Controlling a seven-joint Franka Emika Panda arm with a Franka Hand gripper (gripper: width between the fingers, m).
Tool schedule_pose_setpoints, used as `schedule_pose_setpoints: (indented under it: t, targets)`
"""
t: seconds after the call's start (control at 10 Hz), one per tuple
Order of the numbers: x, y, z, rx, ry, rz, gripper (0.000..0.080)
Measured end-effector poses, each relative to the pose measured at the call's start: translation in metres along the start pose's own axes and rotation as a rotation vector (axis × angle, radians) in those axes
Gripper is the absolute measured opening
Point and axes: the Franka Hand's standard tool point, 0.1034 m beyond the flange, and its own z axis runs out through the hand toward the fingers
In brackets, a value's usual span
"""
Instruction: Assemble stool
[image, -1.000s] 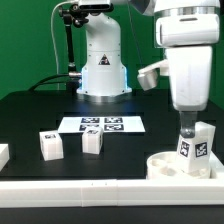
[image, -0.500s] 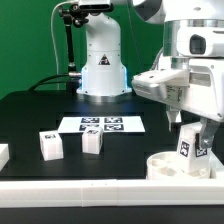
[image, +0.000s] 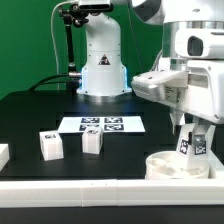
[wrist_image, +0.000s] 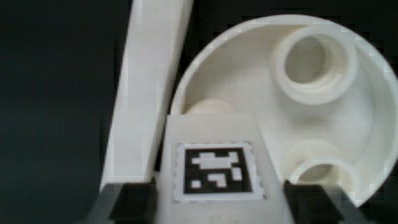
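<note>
The arm (image: 185, 60) was glossy white, with rounded housings and dark seams. Its domed base (image: 101, 60), upper centre, bore a black-and-white triangular mark; black cables (image: 68, 40) ran upper left. The hand (image: 193, 143) had grey fingers.

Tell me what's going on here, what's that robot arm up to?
The arm is putting a stool together. Its gripper is closed on one white leg, holding it upright over the round seat near the table's front edge. Whether the leg is seated yet isn't clear. Two other legs lie loose on the table in front of the marker board.
</note>
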Motion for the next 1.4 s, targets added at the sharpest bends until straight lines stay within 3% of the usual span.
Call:
schedule_pose_setpoints:
  t: [0.1, 0.4, 0.5, 0.6, 1.4]
  targets:
    - [0.0, 0.0, 0.0, 0.0, 0.0, 0.002, 0.0337]
    - [-0.002, -0.001, 0.0, 0.005, 0.001, 0.05, 0.0337]
    - [-0.006, -0.004, 0.0, 0.034, -0.005, 0.17, 0.0337]
    - [-0.008, -0.006, 0.001, 0.045, -0.01, 0.276, 0.0337]
    - [-0.011, -0.007, 0.001, 0.054, 0.0, 0.799, 0.0338]
